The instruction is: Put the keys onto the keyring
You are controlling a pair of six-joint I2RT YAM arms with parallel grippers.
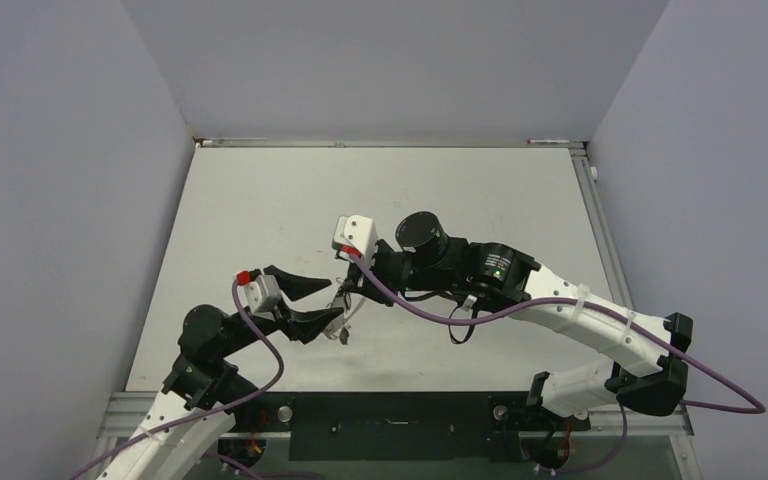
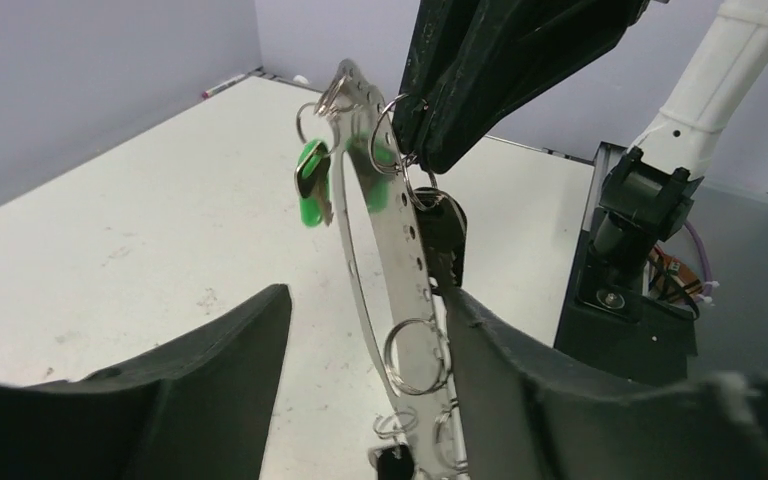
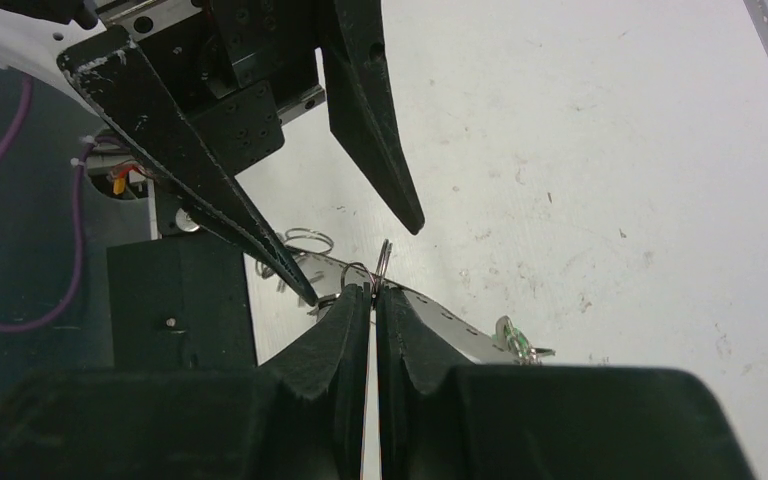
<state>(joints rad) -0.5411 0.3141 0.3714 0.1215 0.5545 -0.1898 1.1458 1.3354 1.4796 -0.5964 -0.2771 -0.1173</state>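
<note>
The keyring (image 2: 395,230) is a long silvery perforated strip carrying several small wire rings, held upright in the air. A green-capped key (image 2: 310,185) hangs from a ring near its top, and a dark-capped key (image 2: 447,232) hangs behind it. My right gripper (image 2: 415,155) comes down from above and is shut on a ring of the keyring; its tips (image 3: 372,290) pinch that ring. My left gripper (image 2: 365,295) is open, one finger on each side of the strip's lower part, and its right finger lies close against the strip. From above, both grippers meet at the keyring (image 1: 343,305).
The white tabletop (image 1: 380,190) is walled on three sides. The black base rail (image 1: 390,412) and the right arm's mount (image 2: 625,290) lie near the front edge. A purple cable (image 1: 430,312) runs along the right arm.
</note>
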